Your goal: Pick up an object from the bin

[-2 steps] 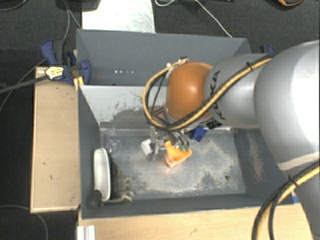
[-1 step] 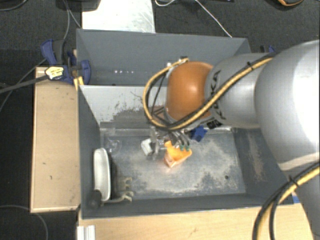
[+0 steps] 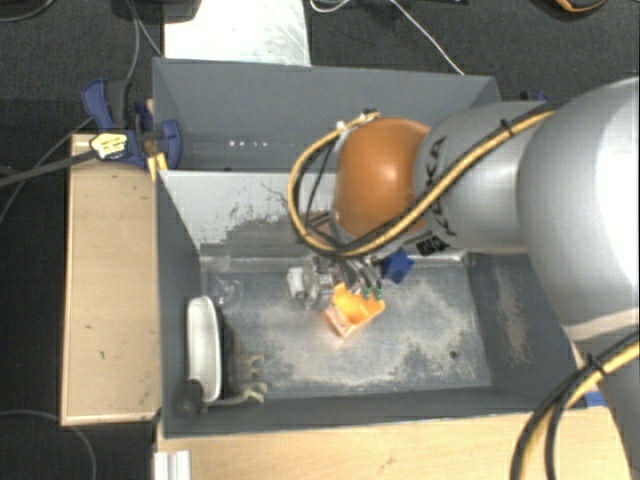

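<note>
My gripper (image 3: 338,286) reaches down under the orange dome into the middle of the bin. A small orange block (image 3: 354,310) lies right beneath and slightly right of its fingertips, touching or nearly touching them. A small grey metallic piece (image 3: 300,282) sits just left of the fingers. A blue object (image 3: 397,266) peeks out to the right, behind the gripper. The fingers are partly hidden, and whether they close on the orange block is unclear.
A white oblong brush-like thing (image 3: 204,348) with a dark handle end (image 3: 190,402) lies along the bin's left wall. A small tan piece (image 3: 250,396) rests near the front left corner. The arm covers the bin's back right part.
</note>
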`<state>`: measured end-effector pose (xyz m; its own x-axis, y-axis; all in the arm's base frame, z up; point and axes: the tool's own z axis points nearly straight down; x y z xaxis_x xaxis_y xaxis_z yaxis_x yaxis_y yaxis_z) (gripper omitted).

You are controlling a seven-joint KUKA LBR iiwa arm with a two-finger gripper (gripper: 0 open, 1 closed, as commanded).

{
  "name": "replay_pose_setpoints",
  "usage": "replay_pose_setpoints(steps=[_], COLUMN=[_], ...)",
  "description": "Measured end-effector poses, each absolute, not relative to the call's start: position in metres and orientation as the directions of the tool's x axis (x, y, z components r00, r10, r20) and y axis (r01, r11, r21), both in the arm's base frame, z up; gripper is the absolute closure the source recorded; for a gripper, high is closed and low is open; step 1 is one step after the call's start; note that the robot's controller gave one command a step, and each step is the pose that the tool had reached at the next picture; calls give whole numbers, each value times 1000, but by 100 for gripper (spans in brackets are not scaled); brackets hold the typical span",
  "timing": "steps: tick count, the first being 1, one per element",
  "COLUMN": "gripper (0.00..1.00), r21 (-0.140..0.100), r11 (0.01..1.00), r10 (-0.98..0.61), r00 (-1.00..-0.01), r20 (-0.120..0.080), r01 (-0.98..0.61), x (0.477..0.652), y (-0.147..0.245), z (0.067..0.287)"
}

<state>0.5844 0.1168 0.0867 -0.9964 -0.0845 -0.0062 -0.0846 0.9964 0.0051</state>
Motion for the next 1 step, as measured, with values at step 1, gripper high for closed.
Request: replay_pose_setpoints(steps=[1], gripper=[100], r21=[4], r11=[997], r10=[-83], r00=[-997], r20=[-1], r01=[-83], x=[583], y=[116], z=[107])
